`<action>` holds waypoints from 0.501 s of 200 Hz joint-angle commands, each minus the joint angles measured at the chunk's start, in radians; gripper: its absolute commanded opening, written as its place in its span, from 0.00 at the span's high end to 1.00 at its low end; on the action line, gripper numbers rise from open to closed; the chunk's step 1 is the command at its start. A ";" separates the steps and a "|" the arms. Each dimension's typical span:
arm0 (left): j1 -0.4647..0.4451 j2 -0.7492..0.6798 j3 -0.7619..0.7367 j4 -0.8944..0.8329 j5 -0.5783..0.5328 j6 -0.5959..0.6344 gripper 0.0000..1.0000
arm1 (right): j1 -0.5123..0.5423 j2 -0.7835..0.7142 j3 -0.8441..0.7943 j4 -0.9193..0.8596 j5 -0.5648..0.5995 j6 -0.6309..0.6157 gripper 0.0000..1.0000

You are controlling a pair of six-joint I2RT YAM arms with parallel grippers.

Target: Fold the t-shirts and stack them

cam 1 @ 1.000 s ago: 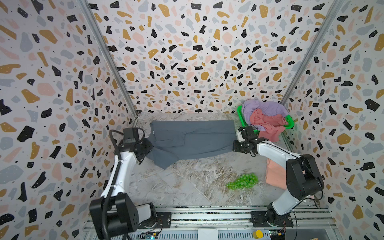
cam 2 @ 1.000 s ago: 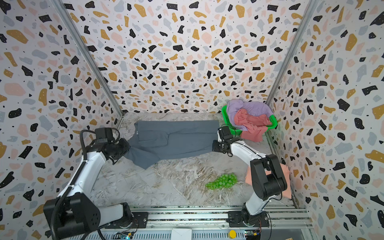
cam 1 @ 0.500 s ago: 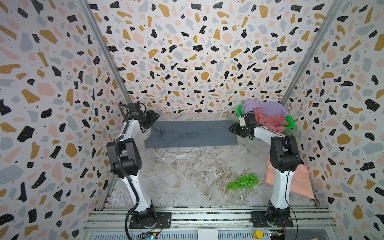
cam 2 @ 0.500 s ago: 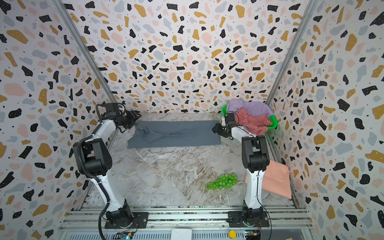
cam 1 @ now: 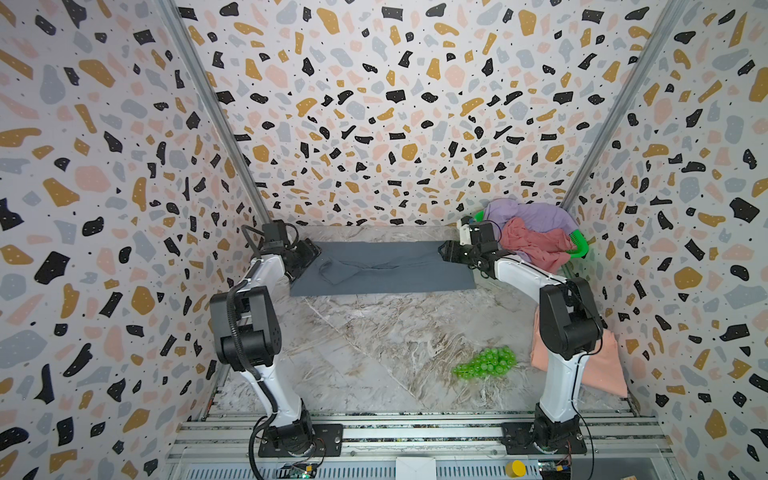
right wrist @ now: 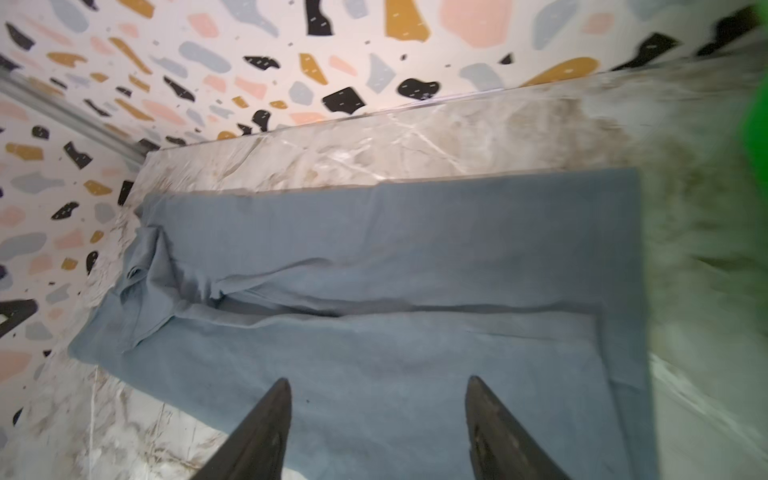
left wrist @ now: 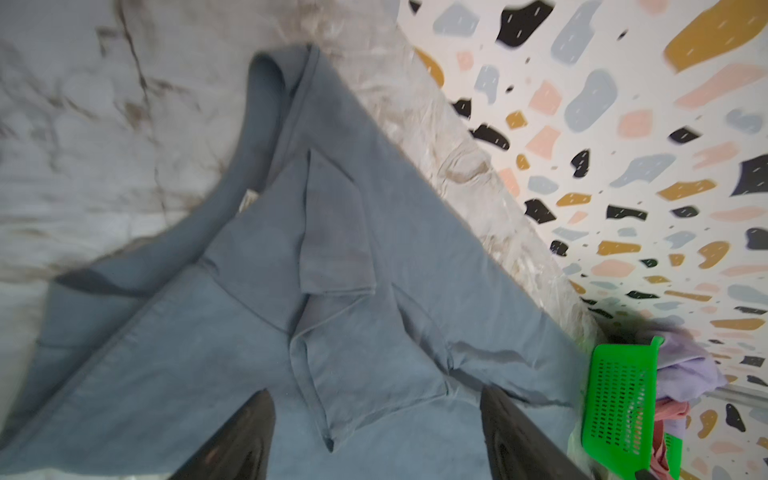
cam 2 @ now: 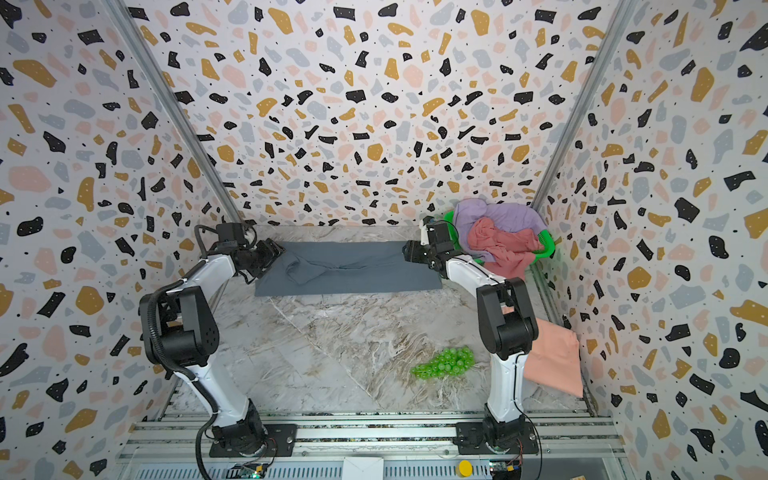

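Pinching the limp, light slate grey t-shirt (cam 1: 382,269) at its nine and three o'clock edges seems best; the left gripper (cam 1: 311,258) and right gripper (cam 1: 446,252) gape empty there.

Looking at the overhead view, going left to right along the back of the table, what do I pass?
In a top view: left gripper → grey t-shirt lying flat → right gripper → green basket in the back corner.

Green mesh basket (cam 1: 579,244), plastic grapes (cam 1: 486,363), marble tabletop (cam 1: 365,332), terrazzo walls (cam 1: 374,104)
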 commanded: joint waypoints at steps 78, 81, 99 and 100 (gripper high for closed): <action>-0.080 0.187 0.015 0.135 -0.090 -0.080 0.22 | 0.025 0.357 0.338 -0.191 0.099 -0.151 0.37; -0.080 0.193 0.018 0.131 -0.093 -0.078 0.22 | 0.028 0.357 0.338 -0.207 0.107 -0.153 0.37; -0.080 0.241 0.056 0.116 -0.107 -0.069 0.22 | 0.044 0.340 0.291 -0.289 0.114 -0.160 0.39; -0.080 0.243 0.058 0.116 -0.108 -0.068 0.22 | 0.044 0.337 0.287 -0.291 0.112 -0.160 0.39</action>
